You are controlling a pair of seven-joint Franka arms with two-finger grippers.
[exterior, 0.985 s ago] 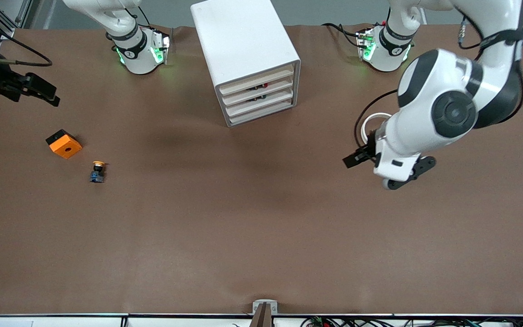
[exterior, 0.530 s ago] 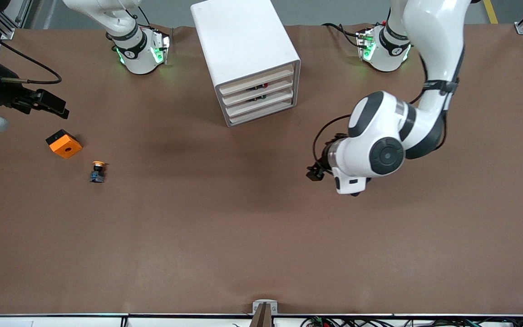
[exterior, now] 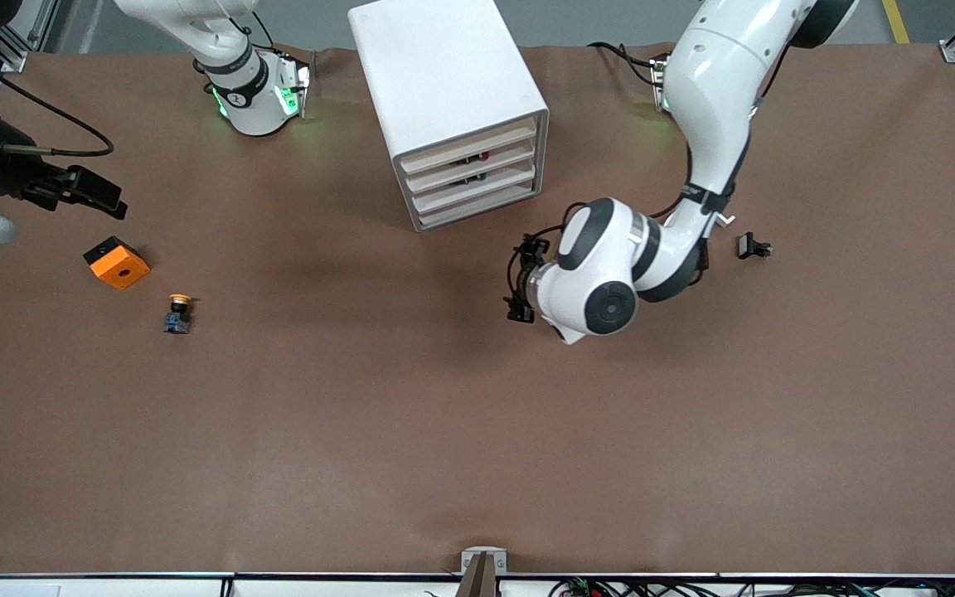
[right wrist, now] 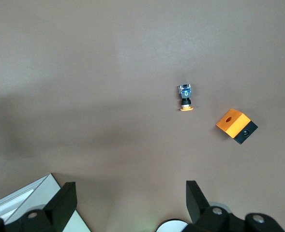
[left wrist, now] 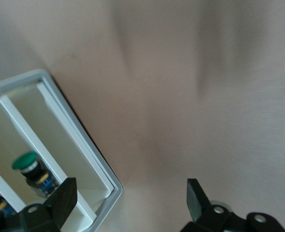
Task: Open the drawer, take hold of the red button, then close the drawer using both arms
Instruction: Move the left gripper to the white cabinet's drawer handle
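On the brown table (exterior: 411, 431), the white cabinet (exterior: 444, 75) stood between the two arm bases, its four shallow drawers all pushed in and facing the front camera. Close to the lowest drawer (exterior: 477, 209), over bare table just in front of the cabinet and toward the left arm's end, hung the left gripper (left wrist: 127, 191); its black fingers (left wrist: 196, 195) were spread wide with nothing between them, and its wrist camera looked at the cabinet's corner. Through that view a green-capped button (left wrist: 28, 166) sat inside one compartment, and at the very edge a sliver of red showed in the neighbouring one. From the front camera a small red spot, the button (exterior: 485, 155), lay in the second drawer from the top, well above the left gripper's level and apart from it. Well away from the cabinet, at the right arm's end of the table, the right gripper (exterior: 92, 192) hung over the tabletop near the orange square box (exterior: 116, 262); its fingers (right wrist: 195, 198) were likewise spread and empty. A yellow-capped button (exterior: 178, 313) lay nearer the front camera than the box, just beside it. Toward the left arm's end of the table, a small black part (exterior: 752, 246) rested on the cloth, close to the left arm's elbow.
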